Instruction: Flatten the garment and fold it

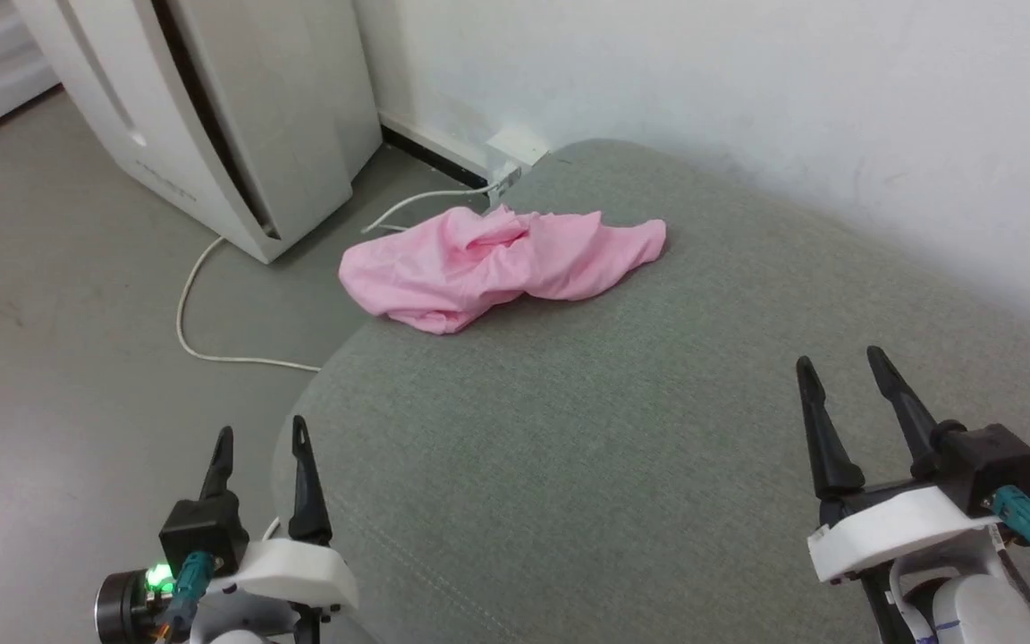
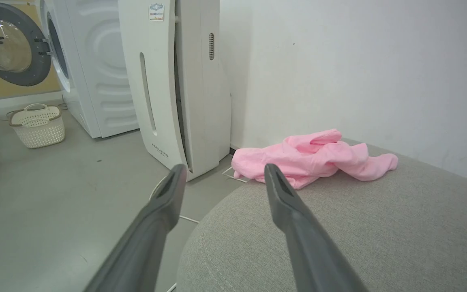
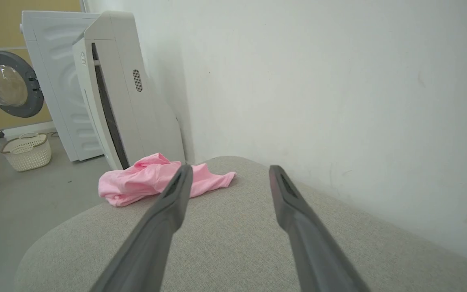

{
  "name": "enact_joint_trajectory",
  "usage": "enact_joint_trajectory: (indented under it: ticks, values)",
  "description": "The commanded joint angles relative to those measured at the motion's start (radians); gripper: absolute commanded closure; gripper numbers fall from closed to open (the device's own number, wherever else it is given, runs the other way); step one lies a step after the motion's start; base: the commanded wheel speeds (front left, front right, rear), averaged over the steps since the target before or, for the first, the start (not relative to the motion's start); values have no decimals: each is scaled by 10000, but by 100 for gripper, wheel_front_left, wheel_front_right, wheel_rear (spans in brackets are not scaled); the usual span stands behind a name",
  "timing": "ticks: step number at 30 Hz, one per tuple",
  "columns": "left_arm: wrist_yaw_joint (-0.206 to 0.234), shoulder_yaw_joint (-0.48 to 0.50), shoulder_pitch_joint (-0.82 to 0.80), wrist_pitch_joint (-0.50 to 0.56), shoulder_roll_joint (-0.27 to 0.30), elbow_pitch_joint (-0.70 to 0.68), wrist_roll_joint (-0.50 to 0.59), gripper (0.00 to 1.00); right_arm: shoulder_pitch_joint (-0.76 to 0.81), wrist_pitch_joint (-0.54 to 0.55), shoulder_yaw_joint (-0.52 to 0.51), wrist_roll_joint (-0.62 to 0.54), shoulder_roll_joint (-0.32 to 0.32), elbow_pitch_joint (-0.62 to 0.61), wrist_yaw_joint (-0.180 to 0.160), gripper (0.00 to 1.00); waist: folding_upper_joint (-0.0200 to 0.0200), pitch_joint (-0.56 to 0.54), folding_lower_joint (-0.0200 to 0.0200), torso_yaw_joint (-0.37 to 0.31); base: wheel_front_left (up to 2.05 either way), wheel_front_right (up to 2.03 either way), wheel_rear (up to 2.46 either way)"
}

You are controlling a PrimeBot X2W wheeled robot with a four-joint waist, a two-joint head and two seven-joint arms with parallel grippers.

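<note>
The garment [image 1: 497, 264] is a crumpled heap of light-pink cloth at the far left edge of a grey-green cushioned surface [image 1: 622, 429]; part of it hangs slightly over that edge. It also lies ahead in the left wrist view [image 2: 314, 156] and the right wrist view [image 3: 152, 178]. My left gripper [image 1: 262, 436] is open at the lower left, near the cushion's near-left edge, well short of the cloth. My right gripper [image 1: 840, 360] is open at the lower right, above the cushion, with nothing between its fingers.
A tall white appliance [image 1: 238, 116] stands on the floor left of the cushion, with a white cable [image 1: 202, 349] trailing from the wall. A white wall [image 1: 747, 80] runs behind the cushion. A washing machine [image 2: 83, 69] and a white basket [image 2: 37, 125] stand further off.
</note>
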Motion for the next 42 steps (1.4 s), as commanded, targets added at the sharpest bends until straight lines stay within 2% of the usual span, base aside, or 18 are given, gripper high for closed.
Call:
enact_joint_trajectory:
  ticks: [1,4,7,10,16,24,26,30,35,40,41,42]
  values:
    - [99,-36,-191,-102,73,69,-110,0,-150,-95,-5,61,30,28,-18,0,-1,32,0,118,0,0,0]
    - [114,-54,-263,-165,87,86,-230,0,-215,-95,-12,50,31,-28,-18,0,-1,173,0,231,0,0,0]
    - [-198,-134,-699,-124,115,122,-569,0,-390,-3,36,-62,32,-228,-19,0,-1,618,0,262,0,0,0]
    - [-644,-218,-1699,265,224,223,-814,0,-692,290,194,-393,32,-602,-19,0,-1,1398,0,-8,0,0,0]
    - [-1474,99,-4595,1917,501,1141,-1837,0,-1519,1054,670,-1156,-164,-1695,-19,0,-1,3565,0,-928,0,0,0]
    - [-2011,1019,-7553,4169,1184,2946,-3390,0,-2529,1657,1214,-1074,-933,-2914,-19,0,-1,5964,0,-2446,0,0,0]
    - [-1979,1158,-7952,4973,1366,3391,-3702,0,-2666,1687,1185,-1017,-1053,-3117,-19,0,-1,6328,0,-2742,0,0,0]
    - [-1604,1585,-8428,6742,1545,3859,-4499,0,-2772,1680,1090,-906,-1121,-3414,-19,0,-1,6876,0,-3238,0,0,0]
    - [-868,1972,-8351,8649,1771,3790,-5176,0,-2798,1491,1064,-855,-1072,-3451,-19,0,-1,7112,0,-3662,0,0,0]
    - [-195,1764,-7786,10284,1998,3190,-5220,0,-2700,1216,1102,-788,-920,-3118,-19,0,-1,6777,0,-3859,0,0,0]
    - [-116,1722,-7641,10500,2062,3036,-5202,25,-2687,1142,1121,-762,-861,-3020,-19,0,-1,6632,0,-3900,0,0,0]
    - [-103,1676,-7492,10616,2152,2858,-5157,96,-2677,1057,1146,-736,-800,-2904,-19,0,-1,6441,0,-3953,0,0,0]
